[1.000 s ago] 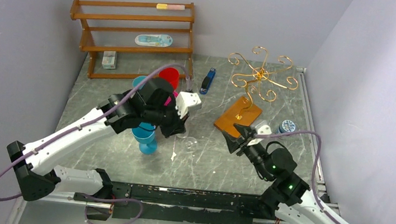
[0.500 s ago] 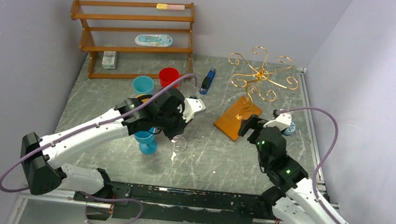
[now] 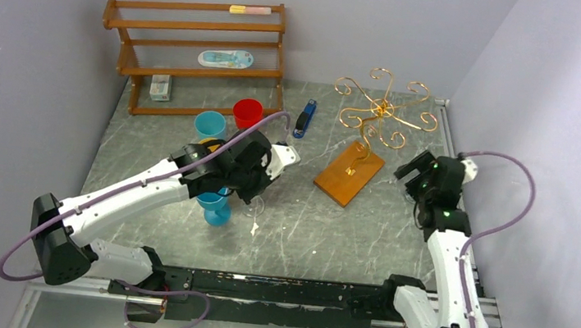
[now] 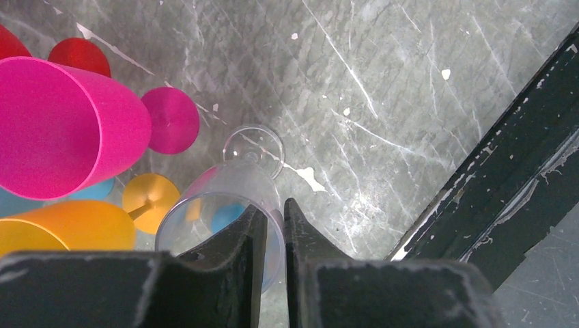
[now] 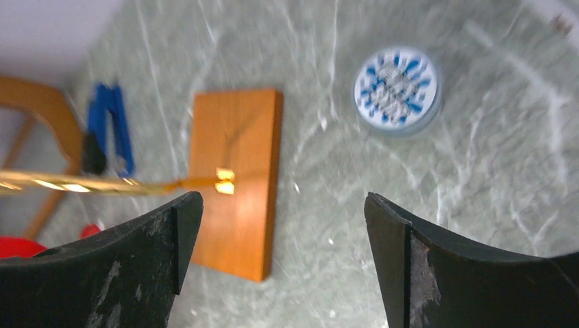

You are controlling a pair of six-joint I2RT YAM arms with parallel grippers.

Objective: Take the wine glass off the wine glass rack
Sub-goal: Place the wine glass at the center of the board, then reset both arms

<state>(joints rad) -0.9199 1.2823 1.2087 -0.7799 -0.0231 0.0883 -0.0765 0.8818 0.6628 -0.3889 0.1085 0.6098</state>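
- Since a second earlier, your right gripper had pulled away from the near corner of the wine glass rack to the right side of the table, and its jaws had spread. Your left arm had come down toward the table and slightly to the right.
- Your left gripper was pinched on the rim of the wine glass, with one finger inside the bowl and one outside.
- The wine glass was off the rack, left of the wooden base and well apart from it, with its mouth toward the wrist camera and its round foot down by the marble. You could not tell whether the foot touched.
- Just beside the glass were a pink cup and an orange goblet. A blue goblet stood under your left arm.
- Your right gripper was wide open and held nothing. It hovered above the table, with the rack's base to one side and a round blue-and-white disc to the other.
- The rack stood upright on its base, and its gold scroll arms were bare.
- A red cup and a blue cup stood near the slatted shelf.
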